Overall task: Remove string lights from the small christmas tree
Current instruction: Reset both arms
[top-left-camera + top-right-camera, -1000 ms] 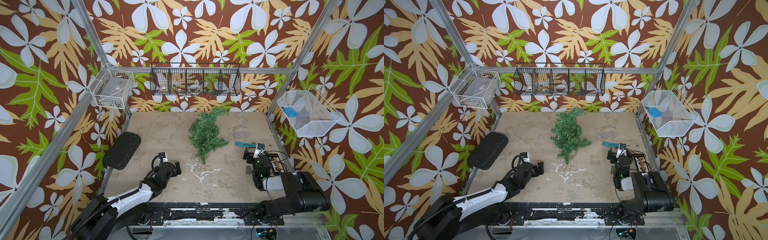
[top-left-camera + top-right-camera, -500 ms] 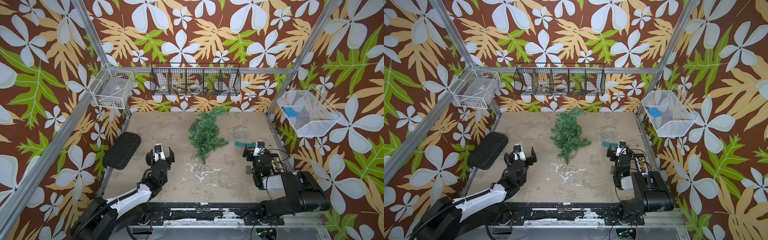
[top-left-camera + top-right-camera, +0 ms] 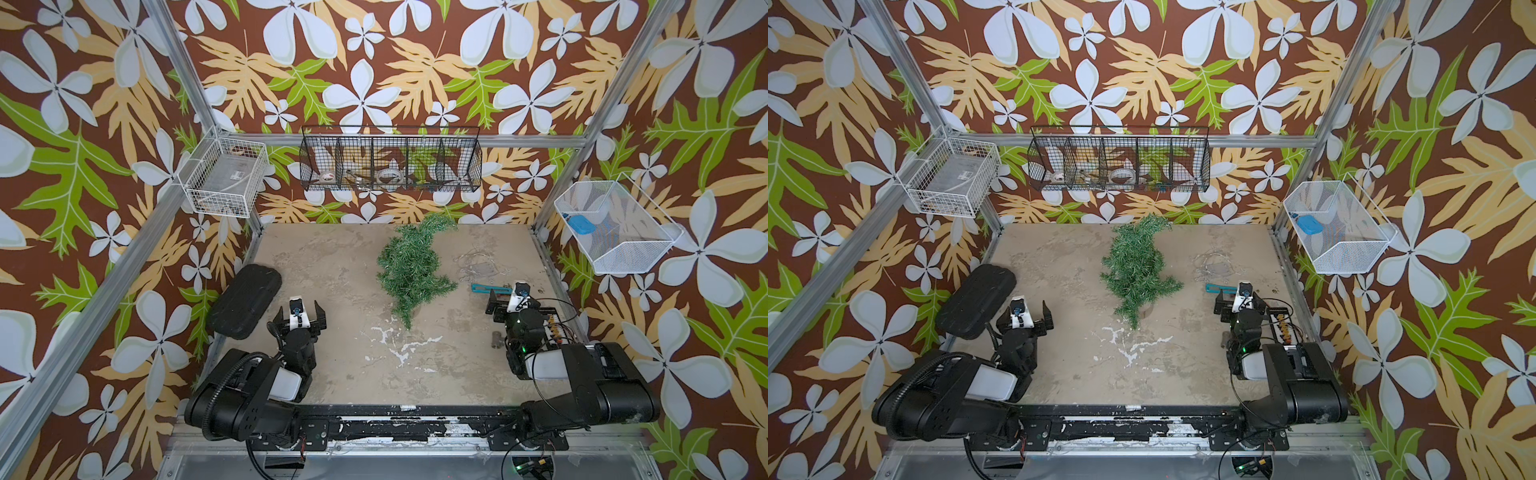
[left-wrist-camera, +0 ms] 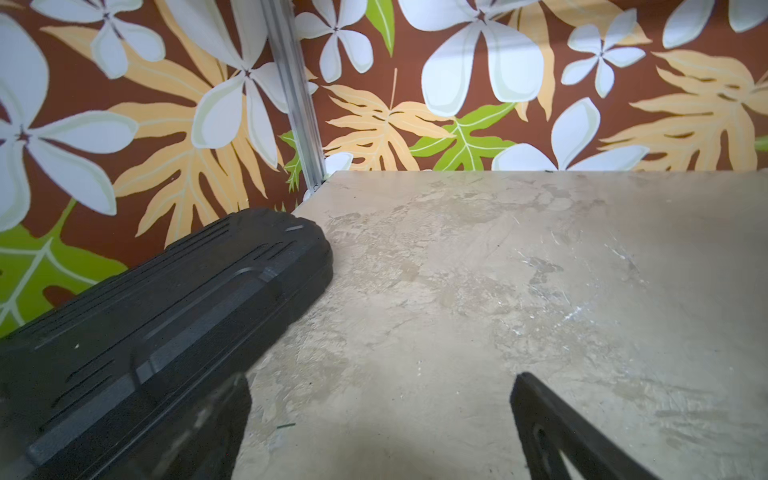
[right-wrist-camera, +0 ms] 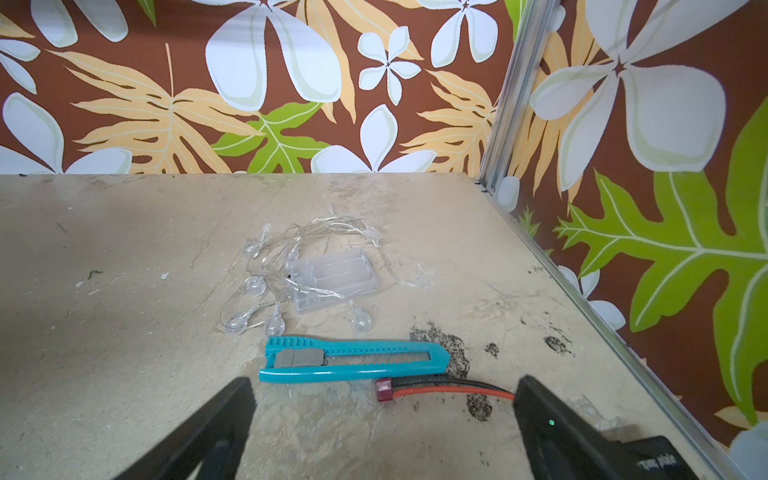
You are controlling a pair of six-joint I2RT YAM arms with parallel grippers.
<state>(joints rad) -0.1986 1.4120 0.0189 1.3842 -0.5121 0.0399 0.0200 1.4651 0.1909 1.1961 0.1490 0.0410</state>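
Observation:
The small christmas tree (image 3: pixel 411 266) (image 3: pixel 1136 266) lies flat on the middle of the table, its tip toward the front. The string lights (image 3: pixel 476 266) (image 3: pixel 1214 266) (image 5: pixel 299 270) lie in a loose heap on the table to the right of the tree, apart from it, with a clear battery box (image 5: pixel 334 278) among the wire. My right gripper (image 3: pixel 513 297) (image 3: pixel 1241 297) (image 5: pixel 382 415) is open and empty, just in front of the lights. My left gripper (image 3: pixel 299 316) (image 3: pixel 1023 313) (image 4: pixel 382 415) is open and empty at the front left, far from the tree.
A black case (image 3: pixel 245 301) (image 4: pixel 145 324) lies beside the left gripper. A teal utility knife (image 3: pixel 484 286) (image 5: pixel 353 359) and a red-and-black cable plug (image 5: pixel 384 390) lie between the right gripper and the lights. Wire baskets (image 3: pixel 390 160) (image 3: pixel 224 176) (image 3: pixel 615 226) hang on the walls.
My left arm has swung left, away from the table's middle, and now points straight ahead beside the black case. The right gripper has barely moved. Both stay open.

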